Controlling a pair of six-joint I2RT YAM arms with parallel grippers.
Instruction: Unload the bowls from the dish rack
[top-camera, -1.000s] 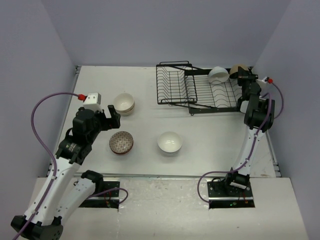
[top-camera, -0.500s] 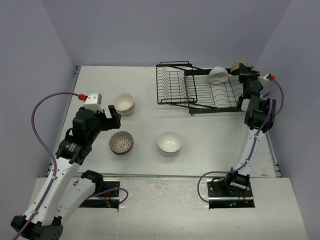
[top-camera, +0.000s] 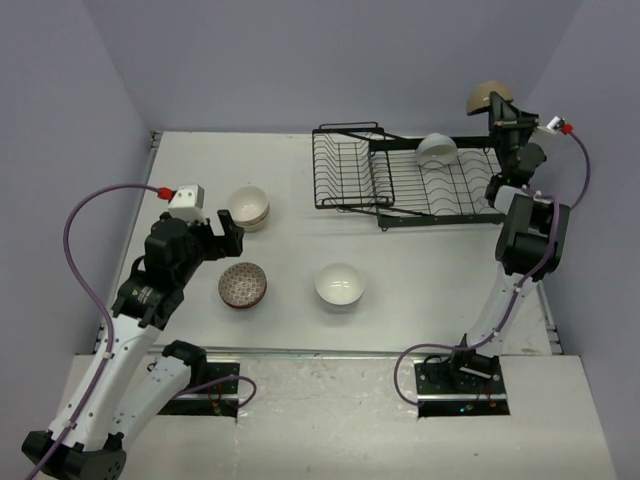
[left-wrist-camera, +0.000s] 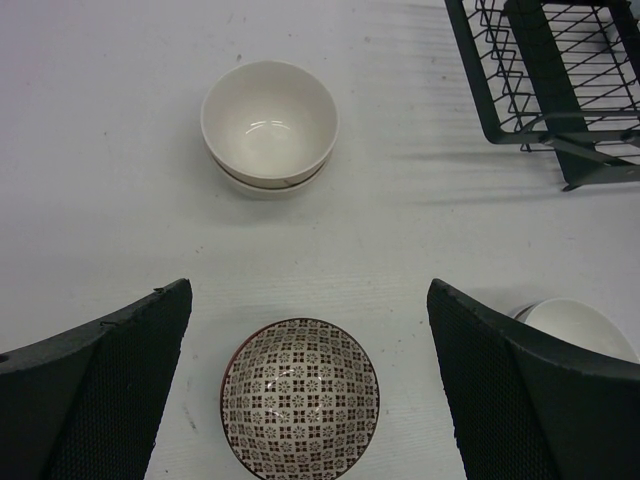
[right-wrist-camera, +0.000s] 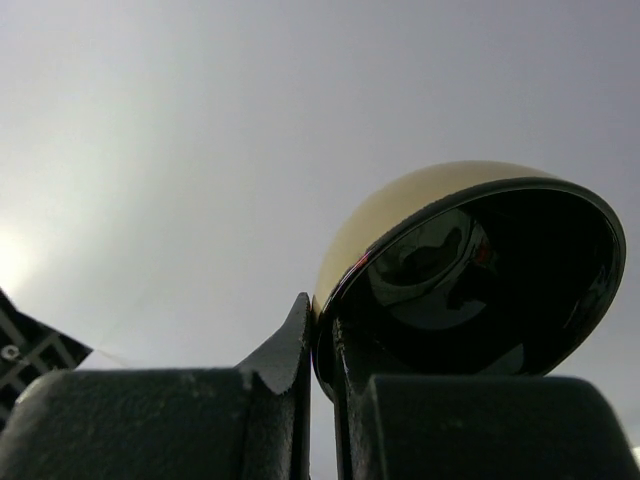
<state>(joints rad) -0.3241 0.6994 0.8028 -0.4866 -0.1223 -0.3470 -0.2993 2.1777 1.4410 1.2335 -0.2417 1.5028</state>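
The right tool (right-wrist-camera: 318, 328) has risen from the rack's (top-camera: 400, 185) far right corner. Its jaws are pinched on the rim of the beige bowl (right-wrist-camera: 420, 205), now tilted high above the rack and close to the back and right walls. One white bowl (top-camera: 437, 150) leans at the rack's far edge. The left tool (left-wrist-camera: 308, 290) has not moved: wide open, empty, above the patterned bowl (left-wrist-camera: 300, 400), a stack (left-wrist-camera: 268, 125) beyond it and a plain bowl (top-camera: 339, 285) to its right. Bare bench (top-camera: 440, 270) lies between that bowl and the rack.

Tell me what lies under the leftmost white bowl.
The white bowl is nested in a second bowl. Only that one's pale rim and a dark line show; its inside is covered.
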